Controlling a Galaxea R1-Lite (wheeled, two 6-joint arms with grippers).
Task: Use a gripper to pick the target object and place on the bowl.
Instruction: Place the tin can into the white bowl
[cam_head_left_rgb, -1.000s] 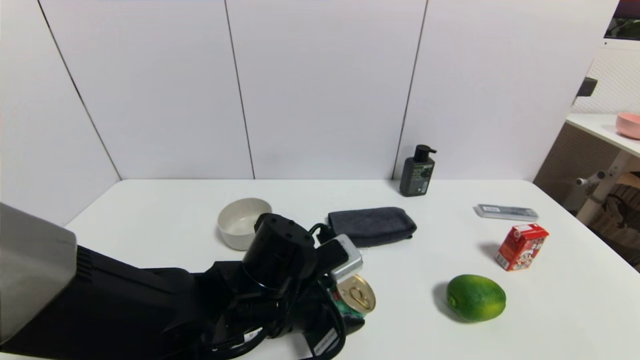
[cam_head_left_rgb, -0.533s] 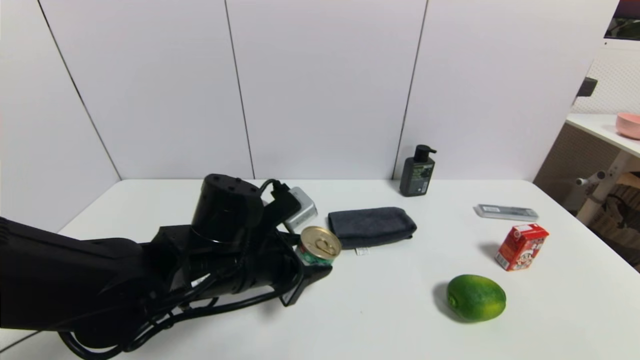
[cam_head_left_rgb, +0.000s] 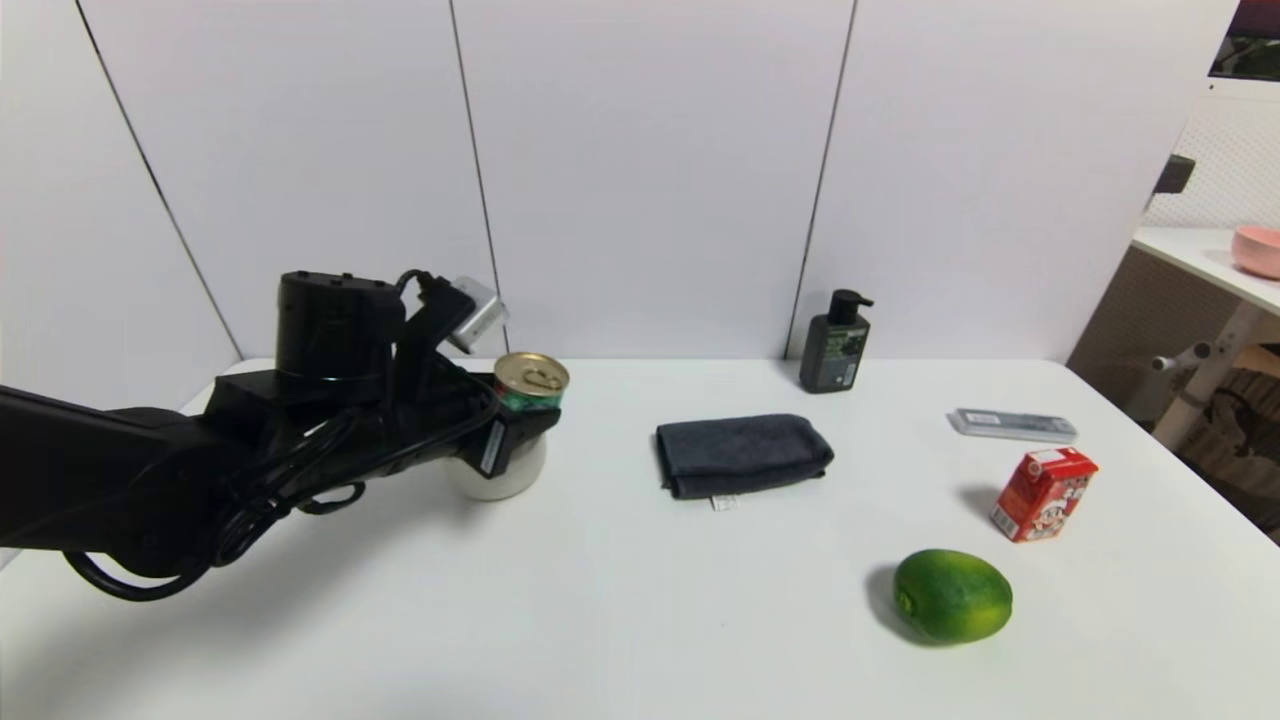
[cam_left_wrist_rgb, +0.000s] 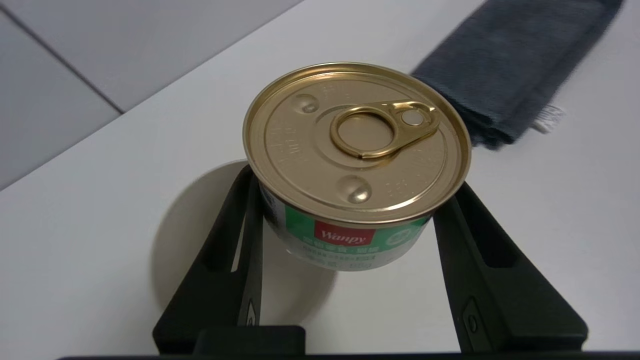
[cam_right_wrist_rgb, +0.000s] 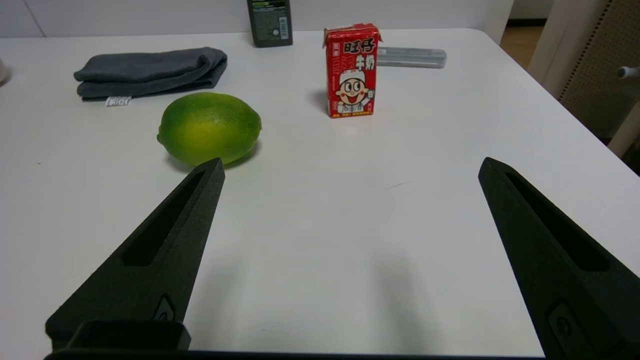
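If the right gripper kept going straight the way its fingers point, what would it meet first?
The right gripper, open and low over the white table, points between the green fruit and beyond. The red carton stands nearest that line, so it probably comes first; depth is unclear, and the fruit looks just off to the side.

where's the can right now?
In the head view the can is on the robot's left side, held in the left gripper above the beige bowl, left of the grey towel.

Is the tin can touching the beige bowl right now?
Apart. In the head view the tin can, clamped in the left claw, hangs above the bowl.
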